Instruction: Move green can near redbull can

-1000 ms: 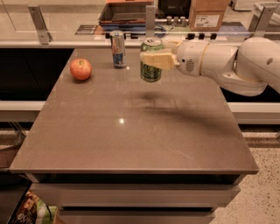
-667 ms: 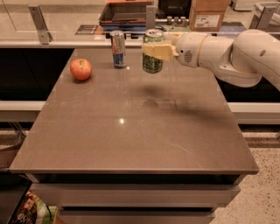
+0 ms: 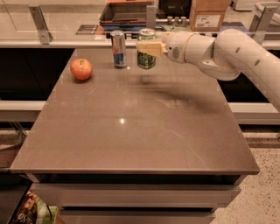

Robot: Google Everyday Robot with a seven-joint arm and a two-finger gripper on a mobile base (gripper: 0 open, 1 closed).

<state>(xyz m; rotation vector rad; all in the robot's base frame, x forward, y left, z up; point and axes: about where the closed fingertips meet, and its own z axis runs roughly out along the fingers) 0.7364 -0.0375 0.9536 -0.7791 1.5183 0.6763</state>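
Observation:
The green can is upright in the air above the far side of the brown table, held in my gripper, which is shut on its upper half. The arm reaches in from the right. The redbull can, slim, blue and silver, stands upright just left of the green can with a small gap between them. The green can's base hovers above the table.
A red apple lies on the table's far left. Behind the table runs a counter with a railing, a dark tray and a cardboard box.
My gripper has carried the green can to the left and toward the far edge, bringing it close beside the redbull can. The apple and redbull can have not moved.

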